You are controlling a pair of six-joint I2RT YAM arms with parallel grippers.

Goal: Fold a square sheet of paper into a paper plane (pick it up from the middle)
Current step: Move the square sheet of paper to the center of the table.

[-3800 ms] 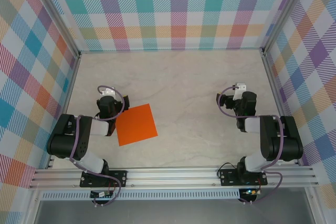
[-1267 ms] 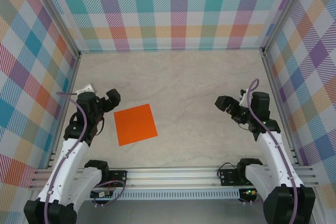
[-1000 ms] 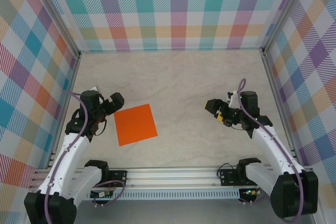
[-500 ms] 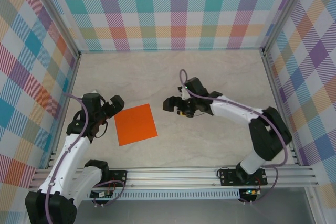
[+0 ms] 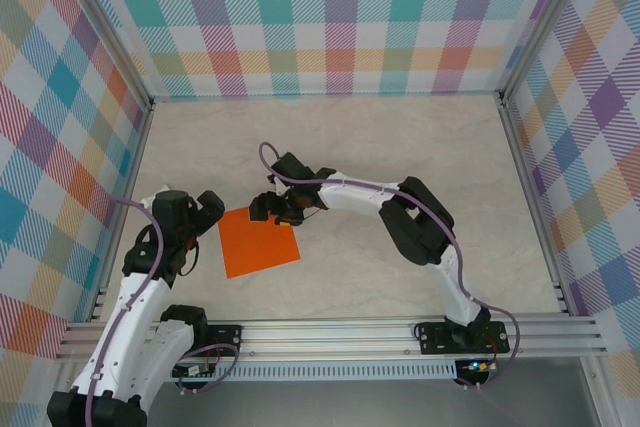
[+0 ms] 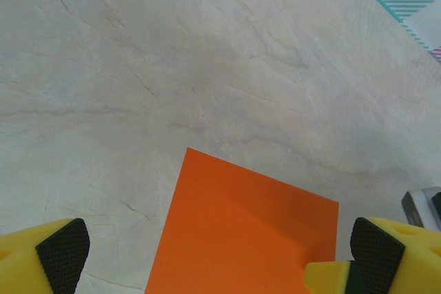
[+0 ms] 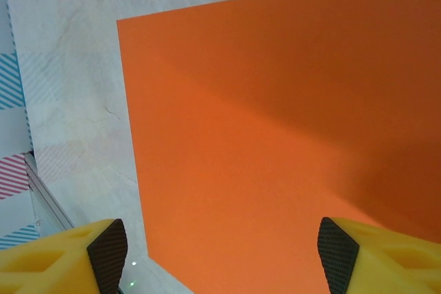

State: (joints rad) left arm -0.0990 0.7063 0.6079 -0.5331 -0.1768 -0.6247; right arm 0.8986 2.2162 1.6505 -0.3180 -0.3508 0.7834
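The square sheet of paper [image 5: 260, 239] is bright orange and lies flat on the marble table, unfolded. My right gripper [image 5: 277, 212] reaches across from the right and hovers over the sheet's far edge. In the right wrist view the sheet [image 7: 275, 122] spreads under the open right gripper [image 7: 224, 256], with nothing between its black-padded yellow fingers [image 7: 110, 253]. My left gripper [image 5: 207, 215] sits just off the sheet's left corner, wide open. In the left wrist view the sheet [image 6: 241, 232] lies ahead of the left gripper [image 6: 219, 256], and a yellow fingertip of the right gripper [image 6: 331, 277] rests over its right edge.
Plaid walls [image 5: 340, 27] enclose the table [image 5: 420, 147] on three sides. An aluminium rail [image 5: 330, 332] carrying both arm bases runs along the near edge. The right arm's links [image 5: 400, 212] stretch across the middle of the table.
The right arm has swung left across the table from the right side to the sheet's far edge, its jaws narrowing a little. The left gripper has risen and shifted.
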